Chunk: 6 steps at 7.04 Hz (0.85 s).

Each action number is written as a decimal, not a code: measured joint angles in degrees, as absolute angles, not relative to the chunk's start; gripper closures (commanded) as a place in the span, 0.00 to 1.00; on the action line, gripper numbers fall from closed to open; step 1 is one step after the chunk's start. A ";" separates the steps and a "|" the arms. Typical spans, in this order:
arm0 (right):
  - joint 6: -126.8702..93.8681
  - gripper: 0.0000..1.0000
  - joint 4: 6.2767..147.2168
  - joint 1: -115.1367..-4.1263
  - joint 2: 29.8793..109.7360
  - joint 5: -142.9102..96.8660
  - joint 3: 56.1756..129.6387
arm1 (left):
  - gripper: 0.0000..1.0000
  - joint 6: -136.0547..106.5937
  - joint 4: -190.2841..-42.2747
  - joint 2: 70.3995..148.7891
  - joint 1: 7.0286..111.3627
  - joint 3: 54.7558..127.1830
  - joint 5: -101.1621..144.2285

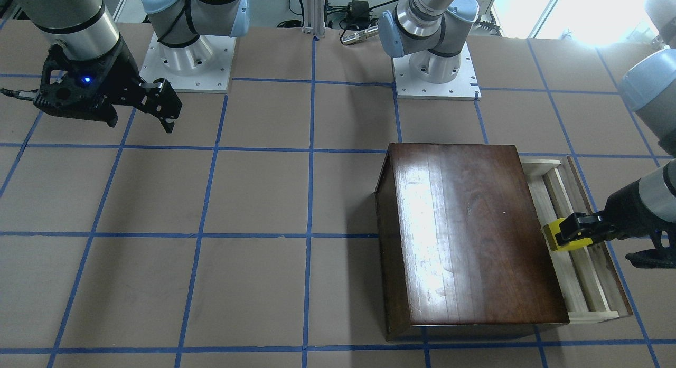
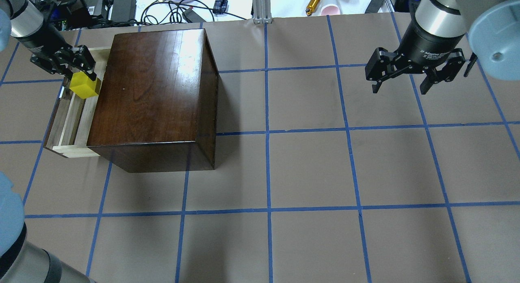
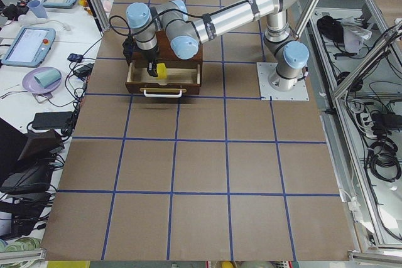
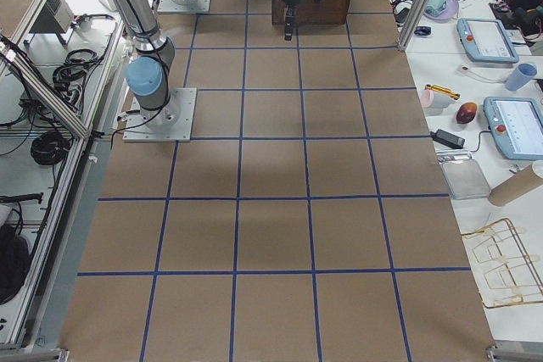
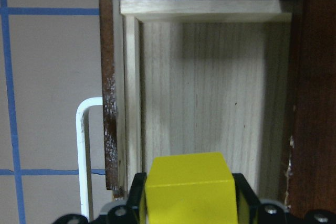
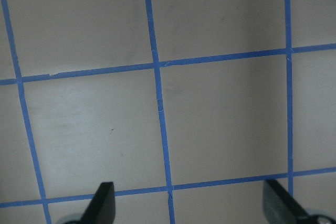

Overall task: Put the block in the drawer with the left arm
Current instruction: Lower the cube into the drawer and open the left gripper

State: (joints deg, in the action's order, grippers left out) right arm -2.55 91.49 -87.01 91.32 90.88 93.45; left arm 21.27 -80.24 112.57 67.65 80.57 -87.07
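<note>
The yellow block is held in my left gripper, which is shut on it above the open drawer. The block also shows in the front view, in the left side view and in the left wrist view, over the drawer's pale wood floor. The drawer is pulled out of the glossy dark brown box; its dark front panel and metal pull show. My right gripper is open and empty, high over the bare table, far from the box.
The table is brown with a blue tape grid. The arm bases stand at its robot side. Cables, cups and tablets lie past the far edge. The right wrist view shows only table and its own fingertips.
</note>
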 measured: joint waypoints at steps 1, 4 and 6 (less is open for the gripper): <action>-2.55 0.00 91.49 -87.01 91.32 90.88 93.44 | 0.83 21.22 -79.83 112.73 67.67 81.29 -87.04; -2.55 0.00 91.49 -87.01 91.32 90.88 93.43 | 0.01 21.46 -80.16 112.87 67.68 82.05 -87.25; -2.55 0.00 91.49 -87.01 91.32 90.88 93.43 | 0.00 21.29 -80.38 112.96 67.68 81.97 -87.27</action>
State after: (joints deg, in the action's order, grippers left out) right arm -2.55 91.49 -87.01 91.32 90.88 93.43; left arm 21.29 -80.38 112.96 67.68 81.97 -87.27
